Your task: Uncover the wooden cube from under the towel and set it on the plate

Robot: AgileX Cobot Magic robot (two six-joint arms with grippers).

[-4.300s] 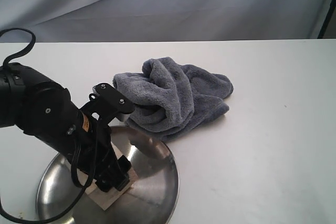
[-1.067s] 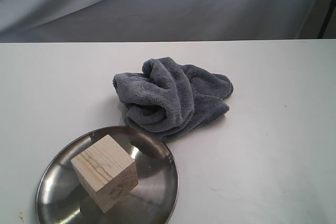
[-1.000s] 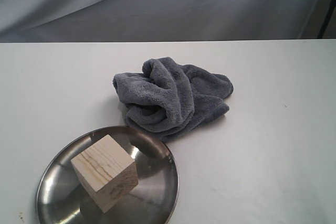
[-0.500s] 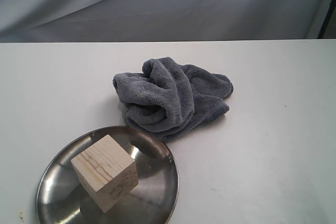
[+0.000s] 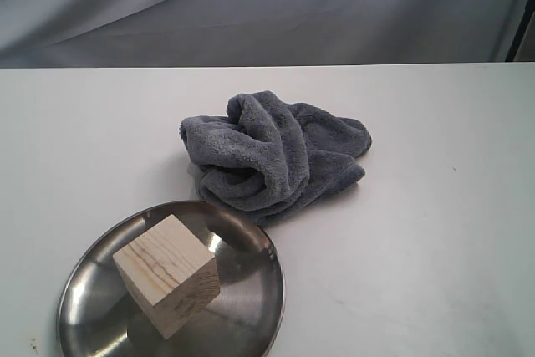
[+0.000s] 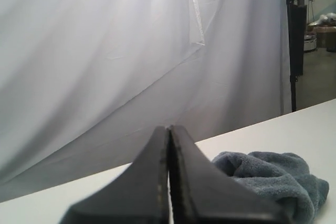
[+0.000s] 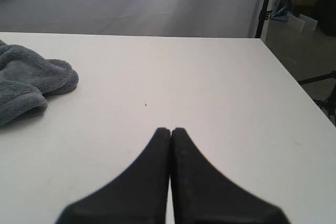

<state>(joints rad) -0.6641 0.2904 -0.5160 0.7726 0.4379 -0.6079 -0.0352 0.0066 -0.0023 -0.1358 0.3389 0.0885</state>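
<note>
White table [image 5: 435,232], grey curtain [image 5: 251,6] behind, wooden cube [image 5: 167,273] on plate [image 5: 251,307], towel [image 5: 276,152] beside, left pincer [image 6: 169,129] and right pincer [image 7: 170,130] together

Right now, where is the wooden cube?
In the exterior view, the wooden cube sits on the plate at lower left, near the crumpled towel.

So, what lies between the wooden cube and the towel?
Only the bare plate surface and its rim separate the wooden cube from the towel, per the exterior view.
</note>
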